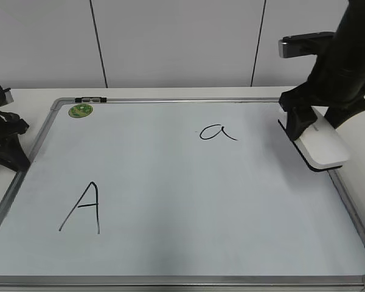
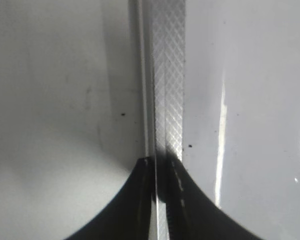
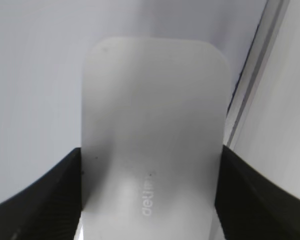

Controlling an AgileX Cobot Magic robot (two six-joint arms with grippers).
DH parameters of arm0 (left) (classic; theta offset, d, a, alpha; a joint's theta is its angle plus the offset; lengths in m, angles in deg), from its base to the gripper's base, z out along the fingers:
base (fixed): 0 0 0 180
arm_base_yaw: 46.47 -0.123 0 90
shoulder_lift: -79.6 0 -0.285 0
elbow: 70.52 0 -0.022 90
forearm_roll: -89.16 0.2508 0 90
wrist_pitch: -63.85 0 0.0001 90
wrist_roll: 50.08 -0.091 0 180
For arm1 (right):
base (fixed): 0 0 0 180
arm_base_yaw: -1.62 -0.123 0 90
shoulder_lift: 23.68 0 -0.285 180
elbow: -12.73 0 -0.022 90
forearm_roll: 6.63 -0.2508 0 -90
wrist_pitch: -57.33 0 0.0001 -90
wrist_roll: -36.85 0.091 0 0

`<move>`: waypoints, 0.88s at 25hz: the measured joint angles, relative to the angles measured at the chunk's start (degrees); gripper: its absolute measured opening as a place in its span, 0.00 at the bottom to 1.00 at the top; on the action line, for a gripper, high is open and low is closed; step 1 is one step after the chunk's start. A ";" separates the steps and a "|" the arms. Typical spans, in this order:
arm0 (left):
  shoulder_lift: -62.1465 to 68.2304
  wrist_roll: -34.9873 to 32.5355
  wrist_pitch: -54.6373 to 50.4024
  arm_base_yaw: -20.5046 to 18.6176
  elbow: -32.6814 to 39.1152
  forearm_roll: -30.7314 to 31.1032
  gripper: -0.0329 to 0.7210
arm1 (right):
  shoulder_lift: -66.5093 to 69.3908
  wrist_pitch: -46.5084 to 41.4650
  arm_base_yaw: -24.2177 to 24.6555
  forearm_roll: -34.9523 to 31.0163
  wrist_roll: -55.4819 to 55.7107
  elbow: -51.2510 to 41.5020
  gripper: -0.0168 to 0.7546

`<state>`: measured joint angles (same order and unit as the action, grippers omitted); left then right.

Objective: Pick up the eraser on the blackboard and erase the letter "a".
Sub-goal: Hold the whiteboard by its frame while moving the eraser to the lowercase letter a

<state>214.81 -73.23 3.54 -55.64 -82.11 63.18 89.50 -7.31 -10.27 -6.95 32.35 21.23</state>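
The white eraser (image 1: 321,145) is at the right edge of the blackboard (image 1: 188,201), over its silver frame, with its dark underside showing along the near edge. My right gripper (image 1: 311,119) is shut on the eraser's two long sides. In the right wrist view the eraser (image 3: 152,115) fills the space between the jaws (image 3: 151,155). The cursive letter "a" (image 1: 217,132) is on the board to the left of the eraser, apart from it. My left gripper (image 1: 15,146) is shut and empty at the board's left frame (image 2: 167,75), jaws together (image 2: 162,167).
A large capital "A" (image 1: 82,208) is drawn at the board's front left. A round green sticker (image 1: 81,110) sits at the far left corner. The board's right frame (image 3: 250,85) runs just beside the eraser. A wall stands behind the table.
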 joint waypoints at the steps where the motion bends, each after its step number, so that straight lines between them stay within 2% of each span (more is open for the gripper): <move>1: 0.00 0.00 0.00 0.00 0.00 0.00 0.09 | 1.60 -0.49 -0.10 0.00 -0.17 1.49 0.72; 5: 0.00 0.00 0.00 0.00 0.00 -0.08 0.09 | 9.34 -4.65 -0.36 0.32 -0.80 10.96 0.72; 14: 0.00 0.00 0.00 0.00 0.00 -0.08 0.09 | 23.47 -5.19 -0.44 -0.97 -1.52 30.25 0.72; 22: 0.00 0.00 0.00 0.00 0.00 0.02 0.09 | 30.94 -5.39 -1.02 -4.03 -2.35 38.30 0.72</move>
<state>214.81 -73.23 3.54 -55.64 -82.11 63.20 120.44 -12.71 -11.29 -10.98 29.99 59.53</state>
